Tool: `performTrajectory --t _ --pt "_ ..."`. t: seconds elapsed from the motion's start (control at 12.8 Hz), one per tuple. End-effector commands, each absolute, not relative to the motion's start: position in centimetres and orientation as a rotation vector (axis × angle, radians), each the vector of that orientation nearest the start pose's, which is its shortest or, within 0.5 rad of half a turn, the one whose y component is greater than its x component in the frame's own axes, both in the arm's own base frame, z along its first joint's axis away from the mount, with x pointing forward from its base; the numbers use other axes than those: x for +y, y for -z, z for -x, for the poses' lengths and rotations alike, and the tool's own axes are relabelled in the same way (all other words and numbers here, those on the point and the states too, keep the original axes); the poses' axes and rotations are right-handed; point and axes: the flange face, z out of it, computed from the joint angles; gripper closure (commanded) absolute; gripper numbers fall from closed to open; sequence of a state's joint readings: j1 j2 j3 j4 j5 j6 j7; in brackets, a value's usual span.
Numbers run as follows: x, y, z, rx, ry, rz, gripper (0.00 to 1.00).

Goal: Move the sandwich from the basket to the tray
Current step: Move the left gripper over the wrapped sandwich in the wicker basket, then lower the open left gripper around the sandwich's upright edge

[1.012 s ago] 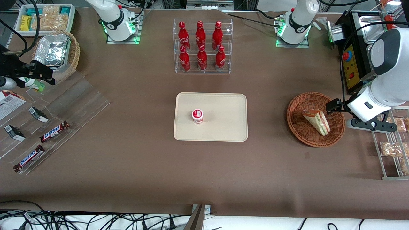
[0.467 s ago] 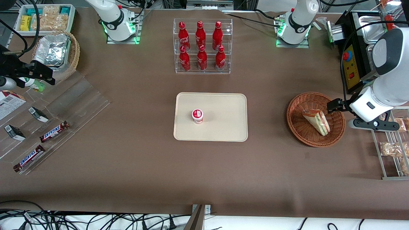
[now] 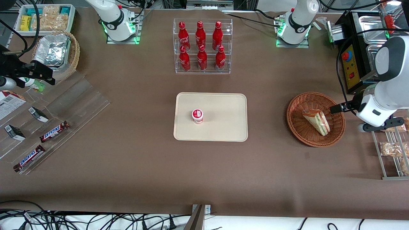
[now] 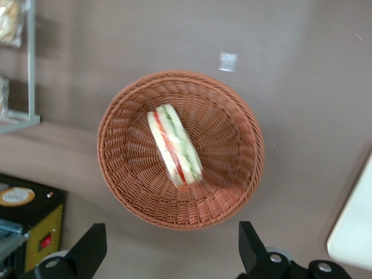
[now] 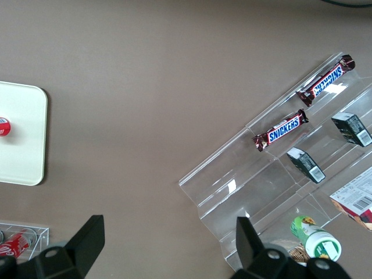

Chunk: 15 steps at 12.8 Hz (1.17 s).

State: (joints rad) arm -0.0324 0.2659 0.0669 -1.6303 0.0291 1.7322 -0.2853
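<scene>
**Gripper poised beside the basket**

Front view: the gripper (image 3: 335, 109) hangs above the basket (image 3: 295, 126) rim at the working arm's end, lined up for the sandwich (image 3: 316, 121) inside. The tray (image 3: 223, 127) holds a small cup (image 3: 197, 115).

Left wrist view: fingers (image 4: 87, 250) spread wide, empty; sandwich (image 4: 174, 145) lies unobstructed in the basket (image 4: 232, 192).

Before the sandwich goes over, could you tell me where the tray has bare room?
The flat cream-beige tray is bare except for a small red-and-white cup at its parked-arm end. The half toward the round reddish-brown wicker basket is free. The wrapped triangular sandwich lies in that basket; the open end effector hangs at its rim.
</scene>
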Motion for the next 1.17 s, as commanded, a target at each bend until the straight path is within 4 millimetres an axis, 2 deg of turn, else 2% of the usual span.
performTrajectory --t 0.0,0.23,0.39,0.54,0.62,1.09 --pt "2.7 -42.8 -61.6 -0.661 -0.194 2.989 0.0" --pt "2.1 -39.6 -61.2 -0.881 -0.136 2.939 0.0" --pt "1.9 -37.8 -60.6 -0.958 -0.114 2.916 0.0" --pt "1.9 -36.0 -59.3 -1.021 -0.022 2.918 0.0" --pt "1.9 -34.5 -58.5 -1.042 0.013 2.912 0.0" --pt "1.0 -29.4 -56.6 -1.008 0.11 2.868 0.0"
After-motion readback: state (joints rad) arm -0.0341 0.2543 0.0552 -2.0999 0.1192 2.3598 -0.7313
